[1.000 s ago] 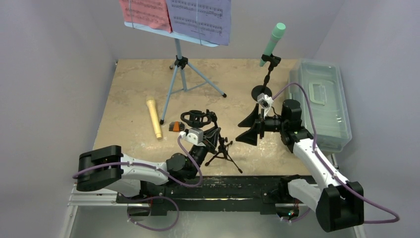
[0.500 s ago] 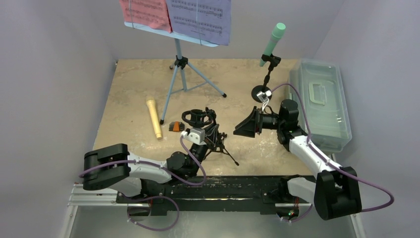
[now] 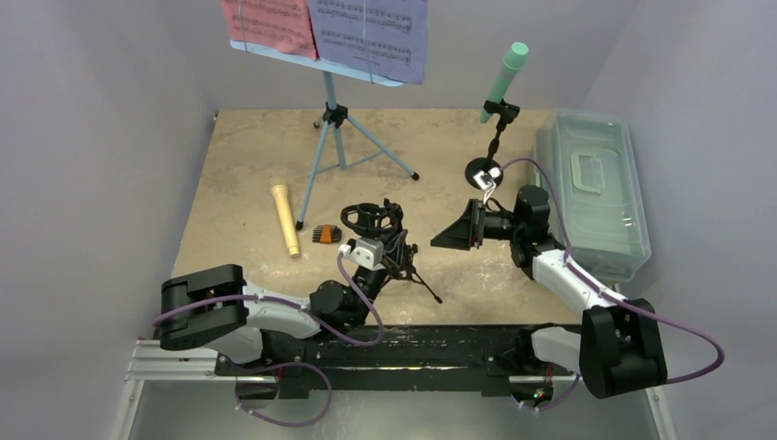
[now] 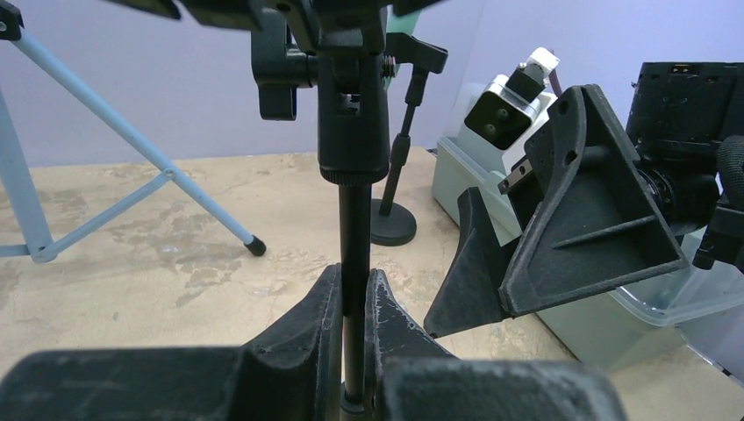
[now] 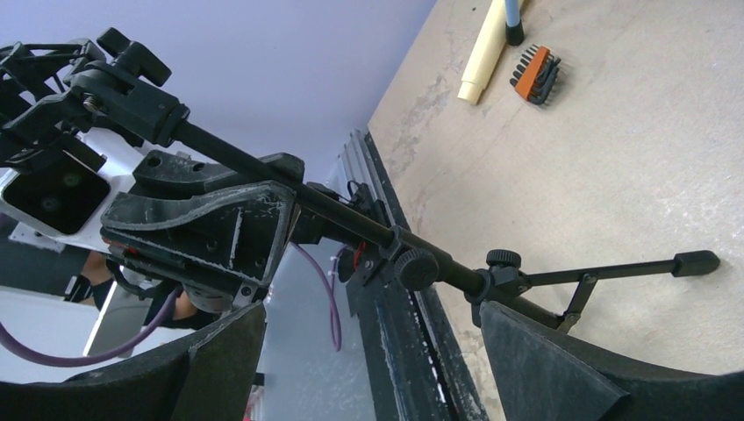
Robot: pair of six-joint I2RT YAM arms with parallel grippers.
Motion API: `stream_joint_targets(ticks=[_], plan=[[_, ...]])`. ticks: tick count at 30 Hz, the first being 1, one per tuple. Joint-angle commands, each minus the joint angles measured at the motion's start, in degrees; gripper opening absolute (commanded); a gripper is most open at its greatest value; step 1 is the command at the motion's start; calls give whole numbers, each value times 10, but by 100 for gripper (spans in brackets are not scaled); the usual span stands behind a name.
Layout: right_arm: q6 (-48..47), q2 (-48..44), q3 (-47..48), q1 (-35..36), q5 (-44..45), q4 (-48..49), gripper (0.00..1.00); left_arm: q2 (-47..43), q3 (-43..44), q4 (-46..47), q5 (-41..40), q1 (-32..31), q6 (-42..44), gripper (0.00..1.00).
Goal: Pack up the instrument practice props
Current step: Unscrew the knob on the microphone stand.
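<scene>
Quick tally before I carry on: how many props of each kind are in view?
Microphones: 2 (mint-green microphone, yellow microphone)
Microphone stands: 2 (black tripod, round-base stand)
Music stands: 1 (light-blue tripod)
Sheet-music pages: 2 (red page, purple page)
Total: 7

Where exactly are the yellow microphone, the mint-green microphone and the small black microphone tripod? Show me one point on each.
yellow microphone [image 3: 285, 220], top external view, middle of its body.
mint-green microphone [image 3: 504, 81], top external view, middle of its body.
small black microphone tripod [image 4: 354, 228], left wrist view, on its thin shaft.
</scene>
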Motion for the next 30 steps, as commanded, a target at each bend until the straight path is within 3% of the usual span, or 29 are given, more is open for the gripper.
stream_joint_targets(ticks=[1,30], plan=[[16,-1,-5,-1,12,22,94,5,20,85,19,2,8,0],[27,4,-10,0,18,33,90,33,43,104,33,2,19,0]])
